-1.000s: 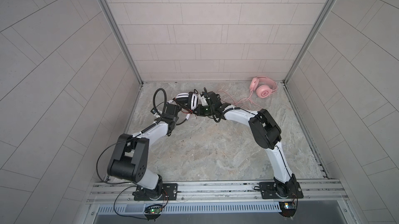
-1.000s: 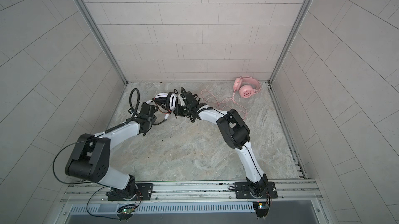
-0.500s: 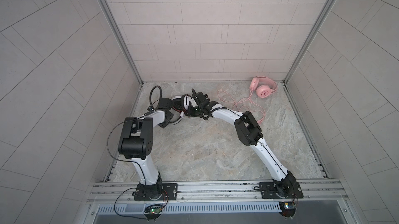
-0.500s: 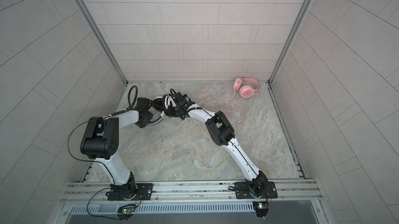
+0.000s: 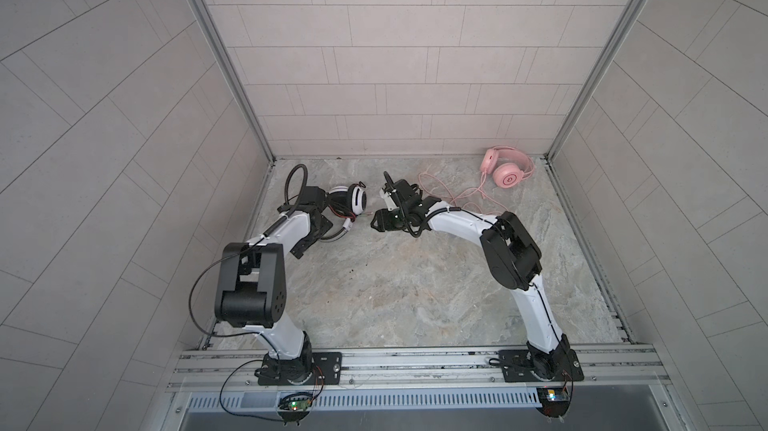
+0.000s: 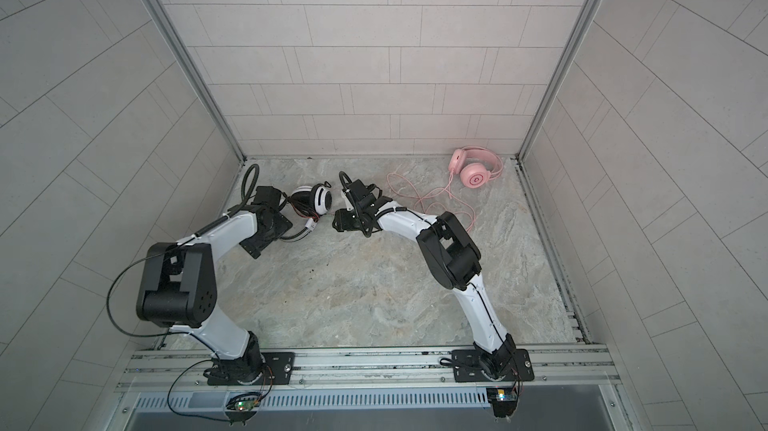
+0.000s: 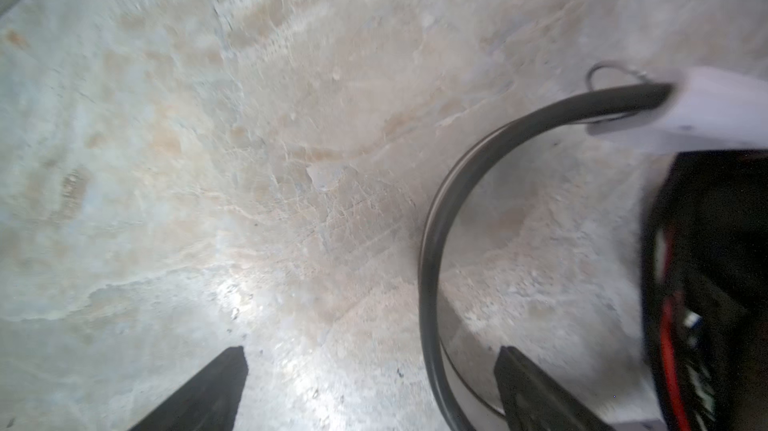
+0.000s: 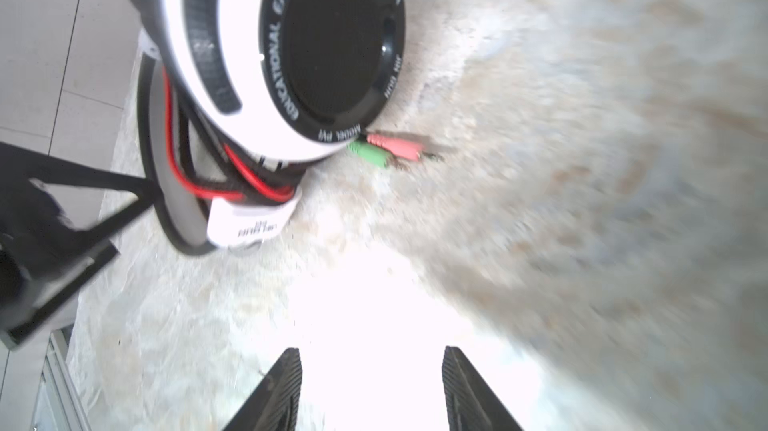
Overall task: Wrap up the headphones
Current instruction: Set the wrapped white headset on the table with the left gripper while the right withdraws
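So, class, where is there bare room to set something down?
Bare: the near stretch of marble tabletop between the arm bases. Crowded: the far side, with white-and-black wired headphones left, pink over-ear headphones and loose pink cord right.

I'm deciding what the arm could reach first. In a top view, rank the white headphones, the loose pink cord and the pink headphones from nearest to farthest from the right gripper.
1. Nearest: white headphones, just left of the right gripper.
2. Next: pink cord, lying loose to its right, past the wrist.
3. Farthest: pink headphones, in the back right corner.
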Robot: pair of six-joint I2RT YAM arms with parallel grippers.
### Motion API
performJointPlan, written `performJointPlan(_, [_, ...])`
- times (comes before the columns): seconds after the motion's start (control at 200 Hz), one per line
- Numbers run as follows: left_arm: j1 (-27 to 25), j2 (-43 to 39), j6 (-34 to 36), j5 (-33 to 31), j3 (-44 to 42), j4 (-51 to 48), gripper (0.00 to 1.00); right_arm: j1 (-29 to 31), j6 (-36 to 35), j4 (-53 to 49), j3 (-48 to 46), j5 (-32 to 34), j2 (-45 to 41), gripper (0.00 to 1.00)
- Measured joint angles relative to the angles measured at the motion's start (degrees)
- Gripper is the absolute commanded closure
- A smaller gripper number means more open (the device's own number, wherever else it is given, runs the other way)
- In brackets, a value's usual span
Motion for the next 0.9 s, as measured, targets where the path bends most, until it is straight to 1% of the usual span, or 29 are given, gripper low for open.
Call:
performJointPlan(0.175, [0.07, -13.2, 6.45, 3.26, -0.24, 1.07, 0.0, -2.64, -2.99, 0.24, -10.08, 1.31, -11.67, 0.45])
performJointPlan(0.315, [0.09, -23.37, 12.24, 8.24, -3.96, 8.04, 0.0, -7.28, -4.7, 0.28, -18.38, 1.97, -22.14, 0.45])
performJointPlan(0.41, [0.09, -26.36, 15.41, 13.11, -6.05, 12.48, 0.0, -11.54, -6.36, 0.39, -23.61, 2.47, -28.83, 0.45])
performJointPlan(0.535, [0.09, -25.11, 17.75, 21.0, -5.95, 17.46, 0.02, -18.36, -8.33, -0.35, -29.05, 3.41, -37.03, 0.45])
performJointPlan(0.661, [0.09, -19.69, 19.08, 29.16, -3.17, 20.17, 0.03, -25.92, -9.4, -1.57, -31.04, 4.42, -42.77, 0.43])
performJointPlan(0.791, [0.09, -14.6, 20.39, 36.57, -0.72, 22.73, 0.05, -33.18, -9.73, -2.78, -29.83, 6.03, -44.33, 0.42])
performJointPlan(0.851, [0.09, -13.75, 21.09, 38.99, -0.66, 23.1, 0.05, -36.04, -9.09, -3.13, -28.79, 6.91, -43.85, 0.36])
performJointPlan(0.901, [0.09, -13.64, 21.62, 40.44, -0.66, 23.1, 0.05, -38.05, -8.41, -3.69, -27.43, 8.33, -42.91, 0.35])
